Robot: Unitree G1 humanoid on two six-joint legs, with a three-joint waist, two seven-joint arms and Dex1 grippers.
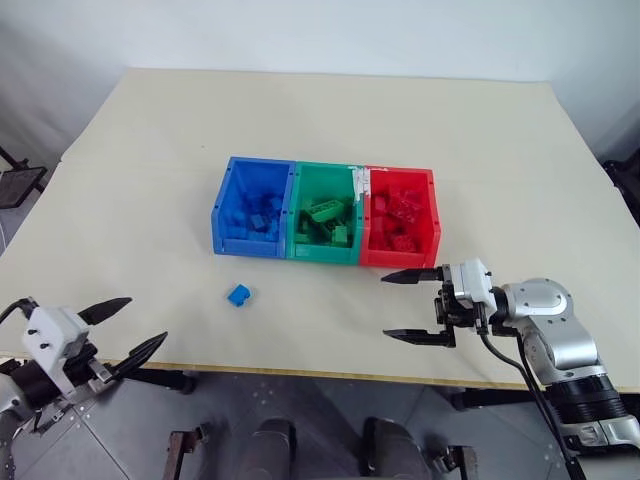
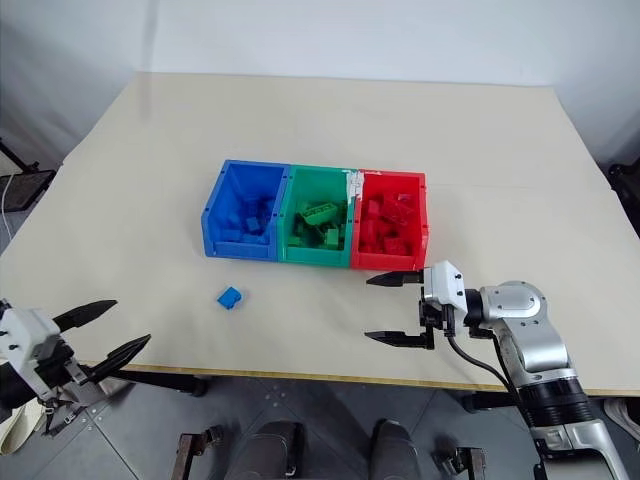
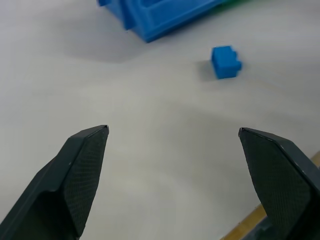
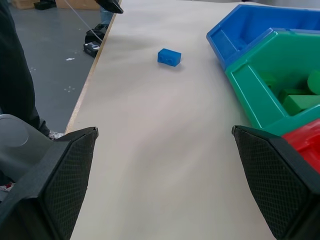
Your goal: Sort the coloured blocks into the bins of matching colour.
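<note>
One blue block [image 1: 239,295] lies loose on the table in front of the blue bin [image 1: 254,209]; it also shows as the blue block [image 3: 226,62] and the blue block [image 4: 169,57]. Joined to that bin are the green bin [image 1: 324,214] and the red bin [image 1: 402,217], each holding blocks of its own colour. My left gripper [image 1: 126,330] is open and empty, off the table's near left corner, well short of the loose block. My right gripper [image 1: 405,306] is open and empty, pointing left just in front of the red bin.
The cream table [image 1: 330,120] stretches bare behind the bins. Its front edge [image 1: 300,373] runs just under both grippers, with grey floor below. A dark stand [image 1: 18,180] sits off the table's left side.
</note>
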